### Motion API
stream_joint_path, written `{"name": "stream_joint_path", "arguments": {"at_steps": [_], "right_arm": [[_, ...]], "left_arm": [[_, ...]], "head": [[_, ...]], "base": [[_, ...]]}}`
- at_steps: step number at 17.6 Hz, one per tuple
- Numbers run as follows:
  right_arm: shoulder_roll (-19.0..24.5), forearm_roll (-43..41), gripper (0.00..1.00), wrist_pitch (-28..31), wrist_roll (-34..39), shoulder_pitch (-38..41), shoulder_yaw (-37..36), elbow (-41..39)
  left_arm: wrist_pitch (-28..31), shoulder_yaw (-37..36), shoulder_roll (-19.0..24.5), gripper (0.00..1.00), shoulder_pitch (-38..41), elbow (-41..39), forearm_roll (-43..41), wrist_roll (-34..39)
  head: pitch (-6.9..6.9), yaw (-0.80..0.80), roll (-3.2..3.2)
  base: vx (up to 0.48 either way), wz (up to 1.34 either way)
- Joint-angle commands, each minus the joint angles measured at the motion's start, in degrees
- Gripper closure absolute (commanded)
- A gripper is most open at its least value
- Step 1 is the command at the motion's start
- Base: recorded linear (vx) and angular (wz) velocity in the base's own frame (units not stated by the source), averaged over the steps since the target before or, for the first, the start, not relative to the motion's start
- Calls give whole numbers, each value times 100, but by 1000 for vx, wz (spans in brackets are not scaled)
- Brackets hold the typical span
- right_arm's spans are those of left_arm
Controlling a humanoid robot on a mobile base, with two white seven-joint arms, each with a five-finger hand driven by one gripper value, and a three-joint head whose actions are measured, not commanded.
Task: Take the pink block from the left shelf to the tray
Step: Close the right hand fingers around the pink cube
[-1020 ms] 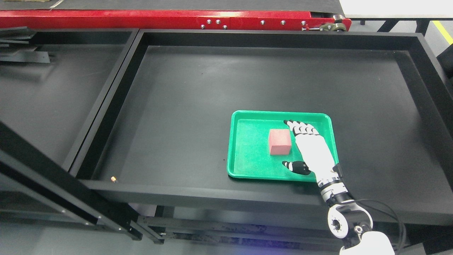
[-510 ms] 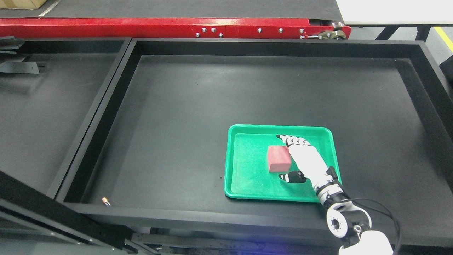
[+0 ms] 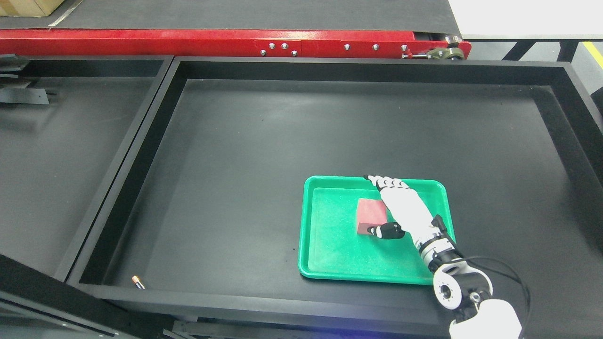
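The pink block [image 3: 370, 214] lies flat inside the green tray [image 3: 330, 256], near the tray's middle. The tray sits on the black shelf floor [image 3: 264, 155], towards the front right. My right hand [image 3: 379, 205] reaches in from the lower right, over the tray and the block's right side. Its fingers [image 3: 384, 181] are stretched out to the tray's far rim, and the dark thumb [image 3: 386, 231] sits at the block's near edge. The hand is open and holds nothing. The left arm is out of view.
The big black shelf bin has raised walls [image 3: 579, 113] all round. A second black bin [image 3: 52, 160] lies to the left. A small battery-like object [image 3: 137, 282] lies in the front left corner. A red conveyor frame [image 3: 212, 44] runs along the back.
The camera has tilted, so the whole picture has shifted down. Relative to the tray, my right hand has moved farther in; its thumb now overlaps the block's near edge. The block stays put.
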Motion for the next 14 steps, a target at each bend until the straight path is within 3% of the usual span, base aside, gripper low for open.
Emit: {"name": "stream_joint_path", "arguments": {"at_steps": [1,6,7,8,11,13,14], "right_arm": [[-105,-14,2,-23,81,139,149,117],[-105,4,6,-14,152,121,158,240],[-100,4,15,-14,135,121,158,284],[-105,4,32,-14,126,113,158,363],[-105,-5,60,-23,64,121,149,416],[-100,-101,89,-84,-67,121,106,425],[-100,-197,95,-180,-181,121,88,425]], "left_arm": [[-2,0,100,0,-167,-100,0,4],[-2,0,100,0,-167,-100,0,4],[-2,0,100,0,-167,-100,0,4],[-2,0,100,0,-167,-100,0,4],[-2,0,100,0,-167,-100,0,4],[-2,0,100,0,-167,-100,0,4],[-2,0,100,0,-167,-100,0,4]], "head": [[0,0,0],[0,0,0],[0,0,0],[0,0,0],[0,0,0],[0,0,0],[0,0,0]], "base": [[20,0],[0,0],[0,0],[0,0],[0,0],[0,0],[0,0]]}}
